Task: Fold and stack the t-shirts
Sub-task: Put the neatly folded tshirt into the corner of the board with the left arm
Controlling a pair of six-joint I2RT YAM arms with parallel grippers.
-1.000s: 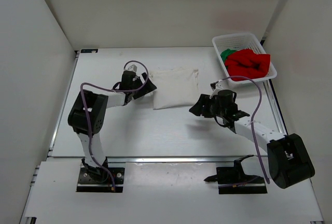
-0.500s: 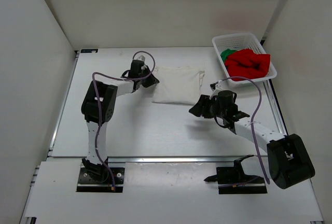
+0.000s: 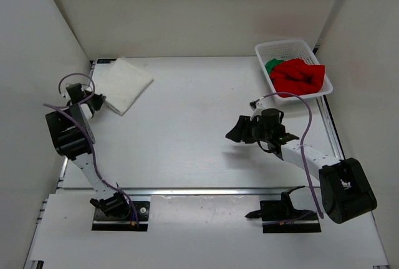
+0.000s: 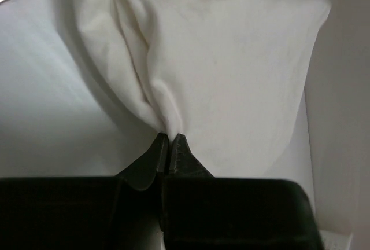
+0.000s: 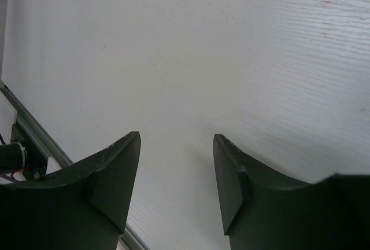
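Note:
A folded white t-shirt (image 3: 126, 83) lies in the far left corner of the table, filling most of the left wrist view (image 4: 231, 70). My left gripper (image 3: 95, 104) is shut on its near edge, and a pinched fold of cloth runs up from the closed tips (image 4: 169, 137). The red t-shirt (image 3: 300, 76) and the green t-shirt (image 3: 272, 65) are bunched in the white mesh basket (image 3: 288, 47) at the far right. Over bare table right of centre, my right gripper (image 3: 235, 130) is open with nothing between its fingers (image 5: 176, 140).
White walls close in the table on the left, back and right. A metal rail (image 3: 212, 191) runs along the near edge in front of the arm bases. The left rail (image 3: 78, 126) passes close to the left arm.
My left gripper shut on the white t-shirt's edge and dragged it from the table's middle to the far left corner. The right gripper stayed in place, open.

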